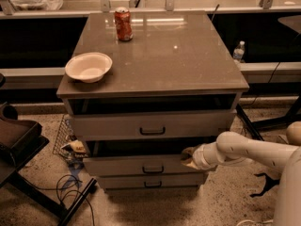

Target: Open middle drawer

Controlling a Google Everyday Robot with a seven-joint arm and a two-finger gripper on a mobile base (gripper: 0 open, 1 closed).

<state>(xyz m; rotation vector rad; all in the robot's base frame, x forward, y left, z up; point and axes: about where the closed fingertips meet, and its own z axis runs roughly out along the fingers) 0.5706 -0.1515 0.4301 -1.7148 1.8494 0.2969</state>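
The gripper [188,157] is resting at the upper right edge of the middle drawer [136,166]; whether it is clenched, I cannot tell. The drawer is looking barely out, with most of the pulling not yet done.

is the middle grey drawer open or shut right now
Partly open: the middle grey drawer with the black bar handle shows a dark gap behind its front. The claw is at the front's top edge.

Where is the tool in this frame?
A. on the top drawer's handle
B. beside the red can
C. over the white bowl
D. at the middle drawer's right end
D: the tool sits at the right end of the middle drawer front.
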